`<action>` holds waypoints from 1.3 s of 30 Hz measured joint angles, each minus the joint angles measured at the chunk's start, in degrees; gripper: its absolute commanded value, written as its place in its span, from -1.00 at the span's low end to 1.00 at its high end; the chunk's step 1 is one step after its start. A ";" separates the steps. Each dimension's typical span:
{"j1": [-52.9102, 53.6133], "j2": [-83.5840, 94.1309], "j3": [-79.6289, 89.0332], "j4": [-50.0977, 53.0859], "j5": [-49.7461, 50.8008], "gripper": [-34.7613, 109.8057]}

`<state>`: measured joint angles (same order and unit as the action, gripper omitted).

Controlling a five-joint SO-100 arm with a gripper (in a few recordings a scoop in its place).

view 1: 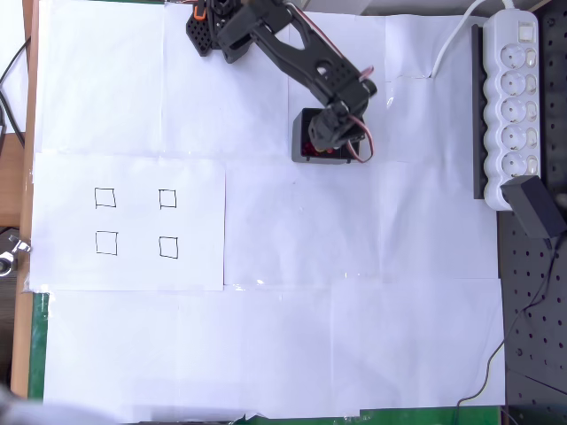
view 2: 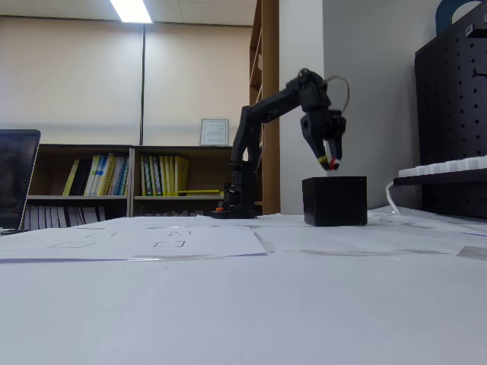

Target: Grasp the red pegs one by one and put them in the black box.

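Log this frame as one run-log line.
arm: above black box | gripper: shut on red peg, not yet released | box: red inside, overhead view | drawn squares: bare

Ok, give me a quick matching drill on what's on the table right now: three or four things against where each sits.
Things:
1. claw
2. black box
3. drawn squares
4. power strip

Places:
A. on the paper sheet at the left of the overhead view
B. along the right edge of the overhead view
C. raised just above the box, a red peg at its tip
D. on the white paper directly under the claw

Pairs: 1-C, 2-D, 3-A, 4-B
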<state>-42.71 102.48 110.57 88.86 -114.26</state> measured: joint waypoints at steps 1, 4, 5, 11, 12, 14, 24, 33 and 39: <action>-0.97 1.32 -0.44 -0.26 -0.35 -0.52; -2.29 3.78 -1.32 -0.18 -0.44 -0.49; -2.64 4.48 -1.32 -0.18 -0.44 -0.44; -2.11 4.75 1.23 3.08 0.09 -0.26; -1.76 4.75 1.85 3.52 0.09 -0.26; -1.23 4.66 4.66 5.54 1.23 -0.26; 25.66 -33.13 0.53 4.75 18.11 -0.37; 42.45 -80.68 -79.54 -27.07 31.11 -0.52; 42.54 -100.63 -105.12 -26.10 31.46 -0.52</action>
<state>-0.18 1.85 5.45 62.75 -82.79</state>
